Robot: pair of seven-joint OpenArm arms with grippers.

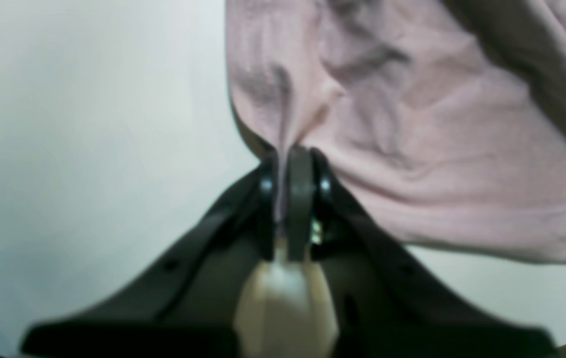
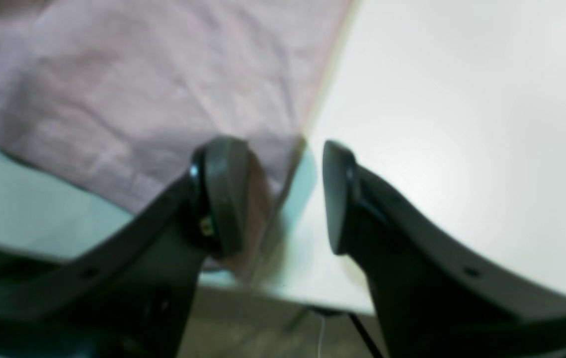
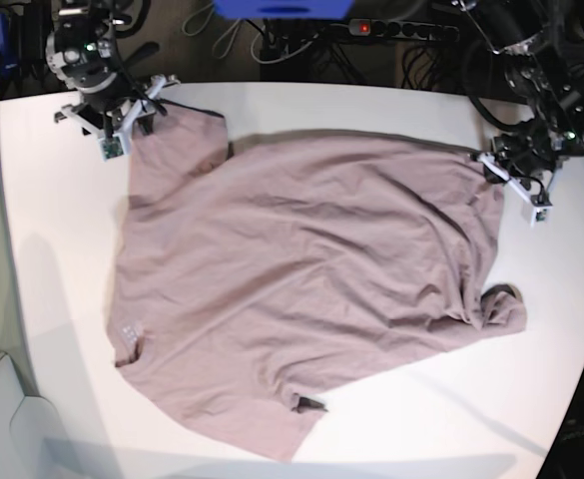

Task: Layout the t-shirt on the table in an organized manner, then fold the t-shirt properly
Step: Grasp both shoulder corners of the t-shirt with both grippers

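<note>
The mauve t-shirt (image 3: 301, 269) lies spread and creased on the white table (image 3: 52, 249), with one corner bunched up at the right. My left gripper (image 1: 290, 159) is shut on a pinched fold at the t-shirt's (image 1: 412, 149) edge; in the base view this gripper (image 3: 493, 168) is at the cloth's upper right corner. My right gripper (image 2: 280, 194) stands open at the t-shirt's (image 2: 138, 89) corner. One of its fingers (image 2: 223, 194) is over the cloth and the other is over bare table (image 2: 461, 124). In the base view it (image 3: 142, 105) is at the upper left corner.
Behind the table's far edge lie cables, a power strip (image 3: 391, 30) with a red light and a blue object (image 3: 282, 8). The table's edge (image 2: 312, 298) runs just below my right gripper, with floor beyond it.
</note>
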